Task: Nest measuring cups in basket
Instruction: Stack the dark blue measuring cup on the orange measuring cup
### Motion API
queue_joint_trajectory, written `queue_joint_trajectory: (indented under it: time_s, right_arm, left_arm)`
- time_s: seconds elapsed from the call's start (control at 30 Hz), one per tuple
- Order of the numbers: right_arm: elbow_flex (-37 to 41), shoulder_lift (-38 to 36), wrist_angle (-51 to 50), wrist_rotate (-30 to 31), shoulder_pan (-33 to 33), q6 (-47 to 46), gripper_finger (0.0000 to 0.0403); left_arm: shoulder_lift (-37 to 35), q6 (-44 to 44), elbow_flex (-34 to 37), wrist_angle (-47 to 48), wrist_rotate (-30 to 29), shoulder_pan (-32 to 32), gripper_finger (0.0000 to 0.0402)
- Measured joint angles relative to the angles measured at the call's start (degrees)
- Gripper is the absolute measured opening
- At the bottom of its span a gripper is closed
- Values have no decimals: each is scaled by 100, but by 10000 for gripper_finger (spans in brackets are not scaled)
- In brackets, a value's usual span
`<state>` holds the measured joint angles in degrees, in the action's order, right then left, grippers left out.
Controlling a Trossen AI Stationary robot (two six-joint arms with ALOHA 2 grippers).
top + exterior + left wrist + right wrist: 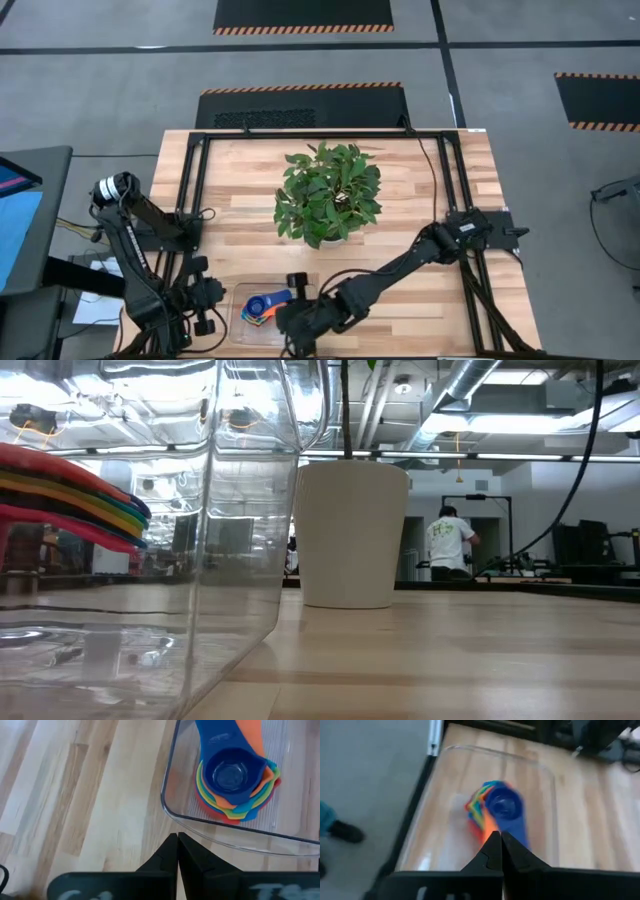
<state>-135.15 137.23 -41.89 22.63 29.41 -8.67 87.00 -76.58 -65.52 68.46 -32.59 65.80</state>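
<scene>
The measuring cups [232,775] sit nested in one stack inside the basket [225,827], a clear tray near the table's near edge. The dark blue cup is on top, and the handles [507,827] fan out toward the right. In the high view the stack [266,306] lies in the basket [243,325]. My left gripper [177,845] is shut over bare wood just left of the basket's wall, also in the high view [220,305]. My right gripper [497,844] is shut and slants down over the basket's right end [288,316], above the handles. The low view shows the stack [70,495] with no finger on it.
A leafy plant [328,192] in a white pot [350,535] stands at the table's middle, behind the basket. A black frame runs along the table's sides [190,200]. A person [447,540] stands far off in the room. A shoe [345,831] shows on the floor.
</scene>
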Motion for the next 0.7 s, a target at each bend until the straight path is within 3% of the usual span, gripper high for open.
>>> queue_joint_trajectory:
  time_s: [0.07, 0.23, 0.4, 0.53, 0.7]
  right_arm:
    - [153, -17, 576, -143, -112, 133, 2]
    - [16, -87, 105, -149, -248, -137, 2]
    - [20, -74, -37, -173, -144, -734, 3]
    - [13, -74, -298, -106, 123, -1437, 2]
    - [13, -74, -1190, 543, 519, -2808, 4]
  left_arm:
    - [0, 63, 0, -3, 12, 6, 0]
    - [0, 174, 2, -67, -80, 52, 0]
    - [0, 613, 4, -283, 451, 55, 0]
    - [13, 942, 4, -422, 856, 63, 0]
    - [28, 1102, 134, -719, 1005, 42, 0]
